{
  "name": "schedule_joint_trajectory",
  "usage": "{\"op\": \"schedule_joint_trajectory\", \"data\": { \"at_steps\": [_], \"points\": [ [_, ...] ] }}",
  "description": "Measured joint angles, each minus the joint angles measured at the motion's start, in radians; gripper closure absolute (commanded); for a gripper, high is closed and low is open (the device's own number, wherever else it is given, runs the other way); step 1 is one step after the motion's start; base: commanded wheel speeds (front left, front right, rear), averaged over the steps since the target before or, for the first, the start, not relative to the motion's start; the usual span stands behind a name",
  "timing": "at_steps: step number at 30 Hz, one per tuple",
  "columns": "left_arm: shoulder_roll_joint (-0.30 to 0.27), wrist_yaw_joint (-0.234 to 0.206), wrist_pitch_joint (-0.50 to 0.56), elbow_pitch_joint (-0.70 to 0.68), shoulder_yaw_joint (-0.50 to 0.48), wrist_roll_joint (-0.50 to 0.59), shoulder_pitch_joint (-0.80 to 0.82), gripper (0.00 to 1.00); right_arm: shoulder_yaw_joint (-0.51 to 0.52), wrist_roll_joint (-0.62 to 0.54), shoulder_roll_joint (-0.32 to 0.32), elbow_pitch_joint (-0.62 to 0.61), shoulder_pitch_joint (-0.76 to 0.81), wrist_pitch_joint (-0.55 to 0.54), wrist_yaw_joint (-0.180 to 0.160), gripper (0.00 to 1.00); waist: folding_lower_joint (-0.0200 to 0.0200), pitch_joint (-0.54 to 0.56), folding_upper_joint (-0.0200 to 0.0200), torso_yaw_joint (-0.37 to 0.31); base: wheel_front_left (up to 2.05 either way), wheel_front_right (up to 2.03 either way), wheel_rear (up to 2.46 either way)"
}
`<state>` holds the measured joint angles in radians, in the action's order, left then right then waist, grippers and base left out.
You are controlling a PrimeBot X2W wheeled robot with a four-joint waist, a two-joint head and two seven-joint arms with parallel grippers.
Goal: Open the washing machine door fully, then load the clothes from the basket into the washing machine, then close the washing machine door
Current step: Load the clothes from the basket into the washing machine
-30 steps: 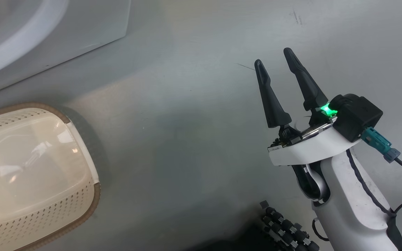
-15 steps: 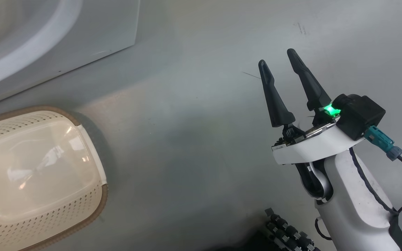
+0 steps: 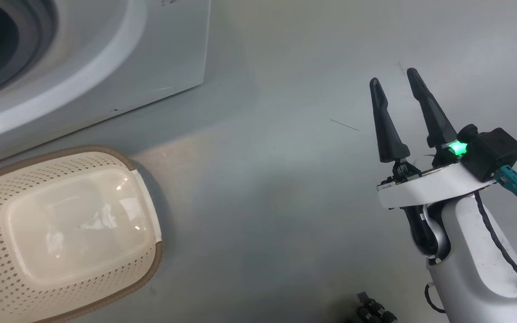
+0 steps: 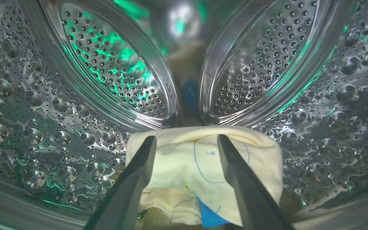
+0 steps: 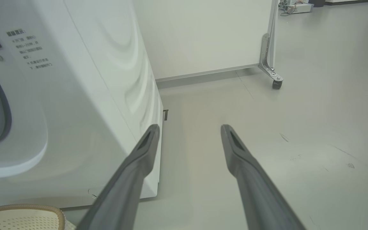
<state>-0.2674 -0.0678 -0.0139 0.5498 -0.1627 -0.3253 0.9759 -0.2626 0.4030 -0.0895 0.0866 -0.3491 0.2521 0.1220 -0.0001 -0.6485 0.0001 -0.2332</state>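
Clothes (image 4: 184, 166), pale cream-yellow with thin blue line prints, lie bunched at the lower middle of the left wrist view, on the perforated steel drum (image 4: 113, 80) of the washing machine (image 3: 159, 54). A bright blue piece (image 4: 208, 217) pokes out at their lower edge. The left tool (image 4: 186, 138) reaches into the drum with its two fingers spread wide, one over each side of the heap, gripping nothing. In the head view the right tool (image 3: 393, 77) is at the right of the frame above the grey floor (image 3: 263, 202), fingers wide apart and holding nothing. The basket (image 3: 67, 149) sits on the floor at the lower left, just below the machine's white front, its glossy bottom showing.
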Motion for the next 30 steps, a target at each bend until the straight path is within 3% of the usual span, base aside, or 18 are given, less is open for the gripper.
{"op": "schedule_joint_trajectory", "data": {
  "at_steps": [9,15,26,30],
  "points": [
    [0.013,0.038,-0.139,0.014,0.007,0.002,-0.14,0.0,0.009,-0.019,-0.005,0.008,0.019,0.0,0.0,0.0,0.0,0.068,0.0,0.051,0.0,0.0,0.0],
    [0.072,0.055,-0.231,0.017,0.028,0.008,-0.263,0.0,0.02,-0.026,-0.006,0.019,0.058,0.0,0.0,0.0,0.0,0.124,0.0,0.077,0.0,0.0,0.0],
    [0.216,0.044,-0.243,-0.079,0.087,0.055,-0.553,0.0,0.043,-0.048,-0.019,0.044,0.145,0.0,0.0,0.0,0.0,0.251,0.0,0.132,0.0,0.0,0.0],
    [0.235,0.043,-0.243,-0.12,0.114,0.073,-0.643,0.0,0.051,-0.054,-0.027,0.052,0.181,0.0,0.0,0.0,0.0,0.304,0.0,0.153,0.0,0.0,0.0]
  ]
}}
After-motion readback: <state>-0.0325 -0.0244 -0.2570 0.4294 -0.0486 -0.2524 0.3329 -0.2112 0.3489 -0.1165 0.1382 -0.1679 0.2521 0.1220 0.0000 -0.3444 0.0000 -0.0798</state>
